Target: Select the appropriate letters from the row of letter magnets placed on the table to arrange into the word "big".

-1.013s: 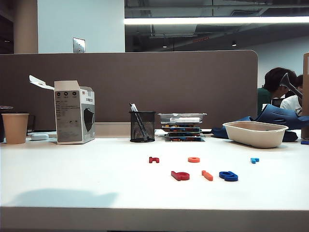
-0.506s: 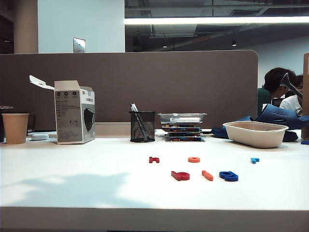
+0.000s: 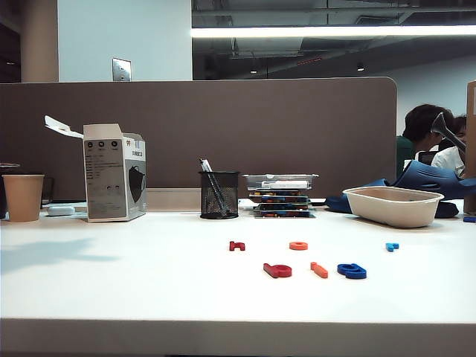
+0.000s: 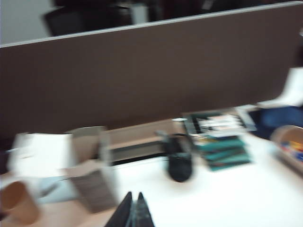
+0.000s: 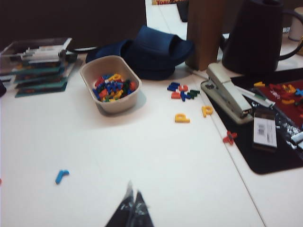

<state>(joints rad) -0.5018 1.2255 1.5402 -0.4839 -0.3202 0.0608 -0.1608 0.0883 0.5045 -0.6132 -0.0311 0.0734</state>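
On the white table (image 3: 111,282) lie six small flat plastic letter magnets: one bright red "b" (image 3: 277,271), one thin orange bar "i" (image 3: 319,270), one dark blue looped "g" (image 3: 352,271), one small dark red letter (image 3: 236,245), one orange ring letter (image 3: 298,245) and one light blue letter (image 3: 392,246). There are also one brown paper cup (image 3: 23,197), one black mesh pen cup (image 3: 219,195), one grey cardboard box (image 3: 114,181) and one beige oval bowl (image 3: 393,205). Two grippers show, one in each wrist view: the left gripper (image 4: 132,213) and the right gripper (image 5: 131,208).

A brown partition (image 3: 201,134) stands under a ceiling strip light (image 3: 335,31).
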